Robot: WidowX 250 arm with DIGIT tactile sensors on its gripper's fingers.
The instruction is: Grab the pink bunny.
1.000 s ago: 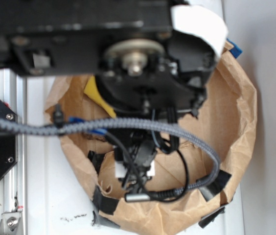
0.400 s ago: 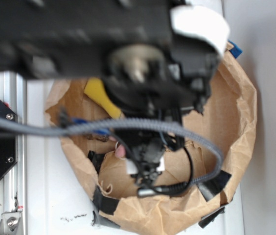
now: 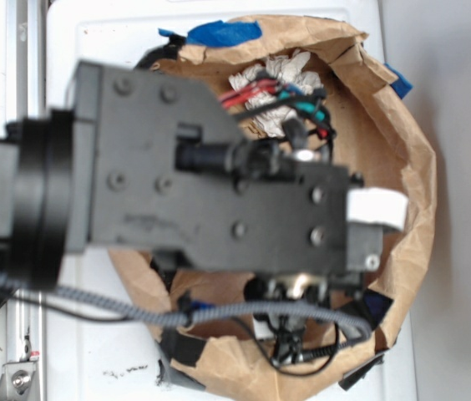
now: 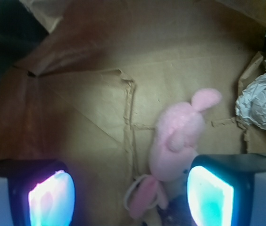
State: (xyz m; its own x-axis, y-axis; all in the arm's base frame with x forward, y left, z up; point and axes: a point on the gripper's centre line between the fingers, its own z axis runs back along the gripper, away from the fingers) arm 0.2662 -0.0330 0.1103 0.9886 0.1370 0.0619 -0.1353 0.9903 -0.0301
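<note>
The pink bunny (image 4: 178, 141) lies on the brown paper floor of the bag (image 4: 86, 108), body stretched away from me, pink ears (image 4: 145, 200) and a white ring loop toward the camera. My gripper (image 4: 131, 197) is open above it. The bunny lies below the two glowing pads, nearer the right pad (image 4: 211, 195) than the left pad (image 4: 51, 197). Nothing is clamped. In the exterior view the black arm (image 3: 219, 192) covers the bunny and the fingers.
A crumpled white paper ball (image 4: 262, 101) lies right of the bunny; it also shows at the bag's back (image 3: 277, 79). The bag's rolled brown rim (image 3: 411, 167) rings the work area, with blue tape (image 3: 223, 33) at the back and bag walls close on the left.
The arm has swung across the exterior view and now covers the bag's left and middle. The yellow wedge seen before is hidden, and the paper ball at the back is uncovered.
</note>
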